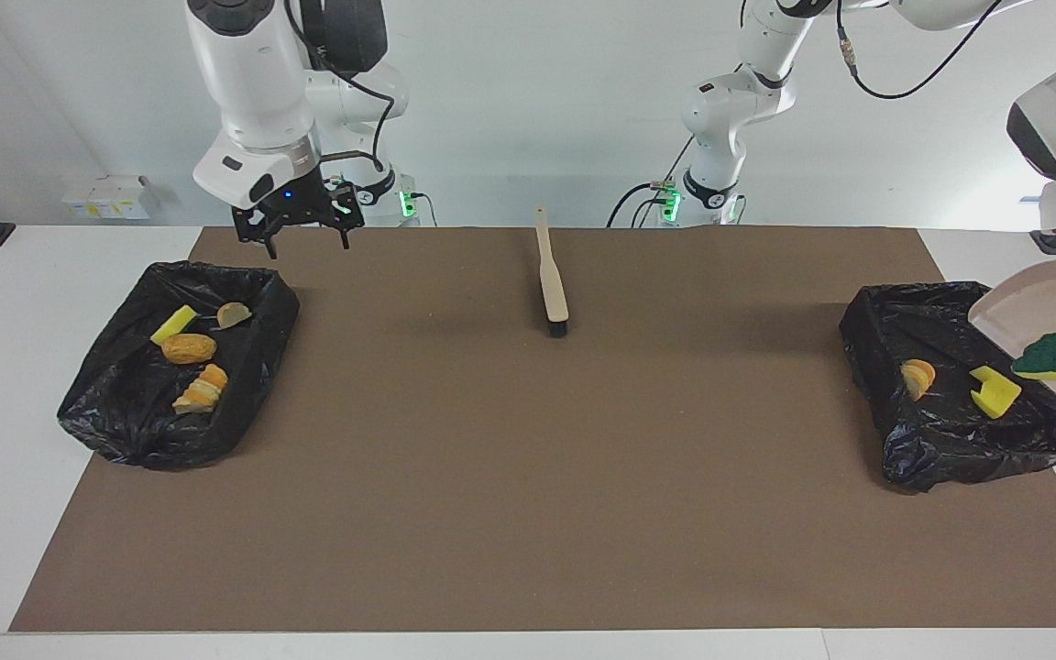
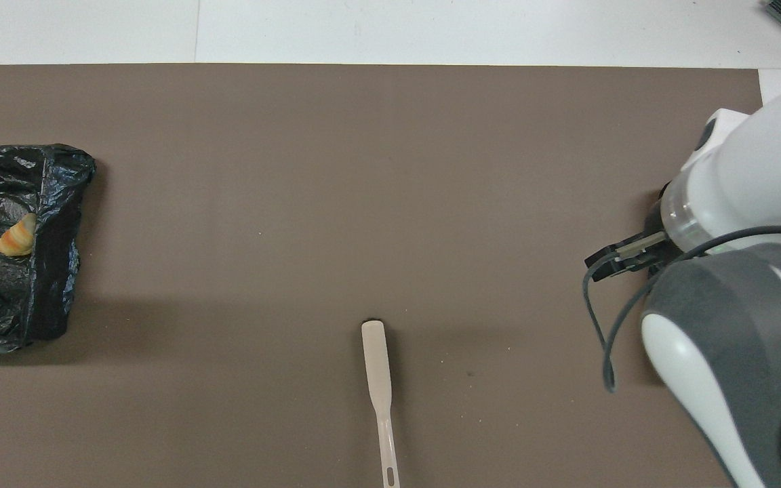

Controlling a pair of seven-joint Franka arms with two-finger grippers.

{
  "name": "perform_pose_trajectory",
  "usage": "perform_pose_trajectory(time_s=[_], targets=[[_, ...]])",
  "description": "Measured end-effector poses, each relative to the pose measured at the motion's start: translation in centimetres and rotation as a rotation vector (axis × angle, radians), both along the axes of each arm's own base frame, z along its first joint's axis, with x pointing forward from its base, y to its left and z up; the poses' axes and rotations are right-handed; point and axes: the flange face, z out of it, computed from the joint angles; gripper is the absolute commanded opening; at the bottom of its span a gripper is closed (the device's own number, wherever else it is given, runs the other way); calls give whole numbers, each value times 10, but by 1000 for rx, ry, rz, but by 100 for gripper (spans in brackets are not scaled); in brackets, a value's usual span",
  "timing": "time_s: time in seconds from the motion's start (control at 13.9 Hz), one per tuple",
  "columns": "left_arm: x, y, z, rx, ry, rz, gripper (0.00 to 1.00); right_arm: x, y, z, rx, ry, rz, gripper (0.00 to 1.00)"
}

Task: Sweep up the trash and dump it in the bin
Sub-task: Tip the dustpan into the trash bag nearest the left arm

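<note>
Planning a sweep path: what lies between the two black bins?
Only the brush lies on the brown mat between them, seen in the facing view.

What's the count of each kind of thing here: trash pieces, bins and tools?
Sponge pieces: 3
Bread chunks: 4
Black-lined bins: 2
Brush: 1
Dustpan: 1
Total: 11

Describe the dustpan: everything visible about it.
The dustpan is a pale beige, smooth plastic scoop with a rounded back wall. It hangs in the air, tilted steeply over the black-lined bin at the left arm's end of the table. One green-backed sponge piece clings near its lower lip. Its handle and the left gripper holding it lie outside both views.
</note>
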Motion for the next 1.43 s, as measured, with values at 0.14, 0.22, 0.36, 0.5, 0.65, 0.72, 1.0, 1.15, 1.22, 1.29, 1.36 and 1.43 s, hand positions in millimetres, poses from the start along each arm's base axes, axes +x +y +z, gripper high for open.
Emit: perform_pose_trajectory(time_s=[0.14,0.22,0.36,0.5,0.65,0.72,1.0,1.15,1.22,1.29,1.36,1.43], targets=[[1,-16,-6,5,13,14,0,1,-18,3,24,-9,-75,100],[1,-23,-10,7,19,19,0,1,-22,4,40,-15,-118,100],[1,-31,-15,10,26,23,0,1,-24,9,56,-27,-165,100],[1,-28,-13,15,22,29,0,-1,-22,15,63,-37,-170,100],[-2,-19,0,-4,-11,51,0,-3,-21,18,65,-42,-172,100],[-5,-15,11,-72,-51,78,0,-4,-20,18,66,-40,-173,100],[-21,-8,54,-442,-264,207,0,-10,-18,14,67,-36,-170,100],[-21,-30,51,-603,-383,347,0,-11,-17,14,66,-37,-169,100],[-20,-43,50,-650,-426,407,0,-11,-16,14,67,-37,-168,100],[-20,-57,49,-677,-450,453,0,-11,-15,14,67,-37,-167,100],[-20,-79,48,-700,-462,494,0,-11,-14,14,68,-37,-165,100],[-20,-104,45,-720,-467,536,0,-11,-14,14,71,-40,-164,100]])
